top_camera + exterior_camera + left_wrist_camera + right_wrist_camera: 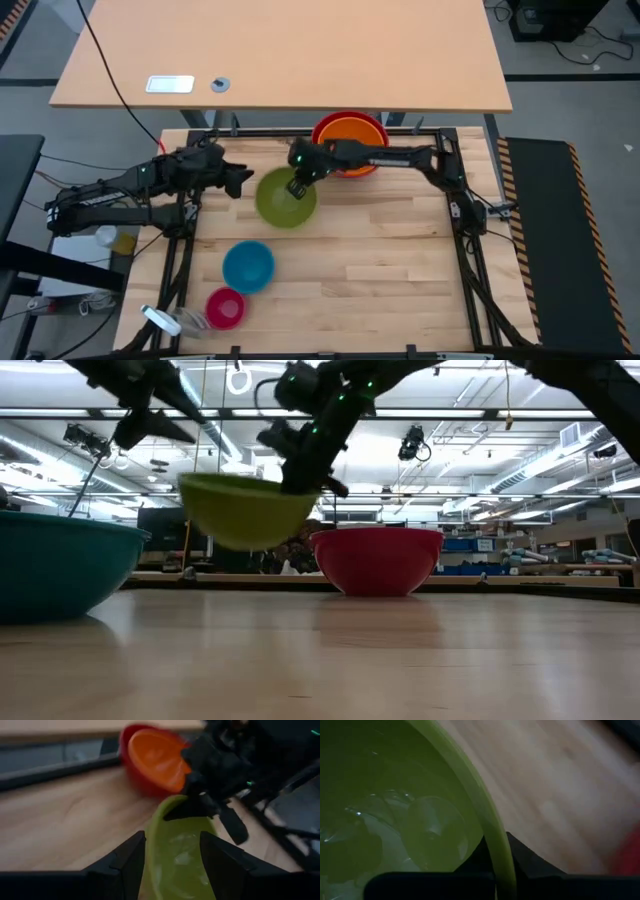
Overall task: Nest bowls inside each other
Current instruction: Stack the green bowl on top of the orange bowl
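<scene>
The yellow-green bowl [285, 200] hangs above the table's middle, mouth up, with my right gripper [297, 185] shut on its rim. In the low view the yellow-green bowl [248, 510] floats well above the wood. The orange bowl [352, 138] sits nested in the red bowl [322, 128] at the far edge. Near the front left, the blue bowl [248, 266] and the pink bowl [225, 307] rest on their bases. My left gripper [243, 181] stands open just left of the yellow-green bowl, touching nothing. My right gripper holds the yellow-green bowl by its rim [492, 845], on the bowl's far-right side. One finger [472, 857] is inside the bowl and the other [532, 865] outside. The fingers slant down from the table's far right. The bowl hangs lifted clear, roughly level.
A black metal frame [455, 215] borders the wooden table. A clear object [160, 320] lies at the near left corner by the pink bowl. The near part of the table's right half [400, 270] is bare wood.
</scene>
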`<state>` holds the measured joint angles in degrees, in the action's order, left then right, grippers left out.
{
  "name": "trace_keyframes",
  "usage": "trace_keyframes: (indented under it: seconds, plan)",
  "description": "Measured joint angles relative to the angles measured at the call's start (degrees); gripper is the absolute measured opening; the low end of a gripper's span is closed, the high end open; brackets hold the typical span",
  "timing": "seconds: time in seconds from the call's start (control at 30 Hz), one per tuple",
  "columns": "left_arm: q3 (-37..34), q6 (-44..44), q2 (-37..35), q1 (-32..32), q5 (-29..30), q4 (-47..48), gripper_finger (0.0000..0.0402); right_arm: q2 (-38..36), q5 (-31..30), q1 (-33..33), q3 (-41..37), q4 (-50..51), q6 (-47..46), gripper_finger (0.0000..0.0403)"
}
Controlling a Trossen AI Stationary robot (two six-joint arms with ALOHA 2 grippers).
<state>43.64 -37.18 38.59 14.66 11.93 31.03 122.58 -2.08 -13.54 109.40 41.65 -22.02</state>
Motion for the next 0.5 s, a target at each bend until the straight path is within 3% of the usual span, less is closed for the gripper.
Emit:
trace_keyframes:
  seconds: [0.3, 0.5]
  plan:
    - [0.0, 11.4, 0.0, -1.6, -2.3, -16.4, 0.0192, -9.6, -0.8, -6.7, 0.1, 3.7, 1.4, 0.002]
    - [0.0, 12.3, 0.0, -3.4, -2.4, -15.1, 0.0192, -15.0, -1.3, -12.0, 0.1, 6.2, 3.9, 0.0021]
